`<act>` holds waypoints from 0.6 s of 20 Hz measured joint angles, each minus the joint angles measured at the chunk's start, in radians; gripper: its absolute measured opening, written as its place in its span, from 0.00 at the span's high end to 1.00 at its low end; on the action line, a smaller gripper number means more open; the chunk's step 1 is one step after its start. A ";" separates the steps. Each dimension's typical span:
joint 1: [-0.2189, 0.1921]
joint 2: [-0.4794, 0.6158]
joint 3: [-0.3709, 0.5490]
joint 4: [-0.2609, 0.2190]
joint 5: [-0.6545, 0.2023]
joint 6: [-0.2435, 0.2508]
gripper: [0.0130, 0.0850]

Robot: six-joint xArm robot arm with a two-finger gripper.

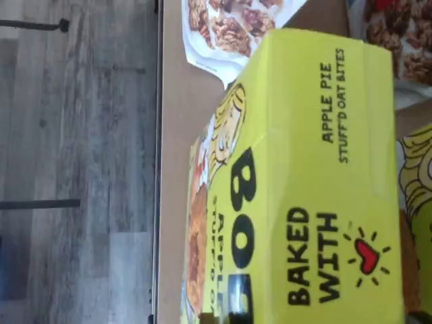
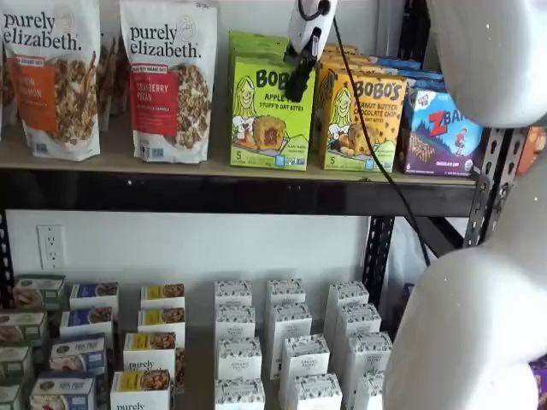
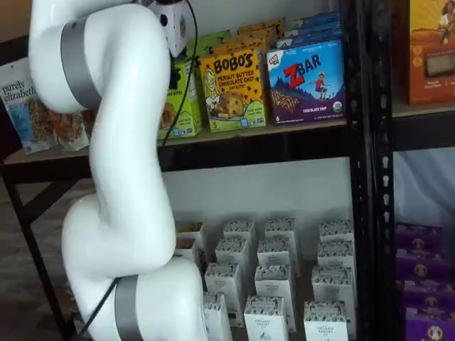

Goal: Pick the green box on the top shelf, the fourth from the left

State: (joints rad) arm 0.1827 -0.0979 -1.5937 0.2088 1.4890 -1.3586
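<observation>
The green box (image 2: 269, 111) stands upright on the top shelf (image 2: 214, 192), lime green with "BOBO'S" and a cartoon girl on its front. It fills the wrist view as the green box (image 1: 317, 189), lettered "APPLE PIE STUFF'D OAT BITES". My gripper (image 2: 298, 85) comes down from above at the box's upper right edge. Only one black finger shows under the white body, so its state cannot be read. The arm covers part of the green box (image 3: 181, 99) in a shelf view, where the fingers are hidden.
A yellow-orange Bobo's box (image 2: 363, 120) stands close on the right, then a blue ZBar box (image 2: 440, 132). Granola bags (image 2: 171, 77) stand to the left. Small white cartons (image 2: 286, 342) fill the lower shelf. My white arm (image 3: 121, 177) stands before the shelves.
</observation>
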 joint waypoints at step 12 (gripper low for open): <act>-0.007 0.001 -0.011 -0.001 0.013 -0.005 0.44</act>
State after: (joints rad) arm 0.1762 -0.0968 -1.6050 0.2075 1.5022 -1.3632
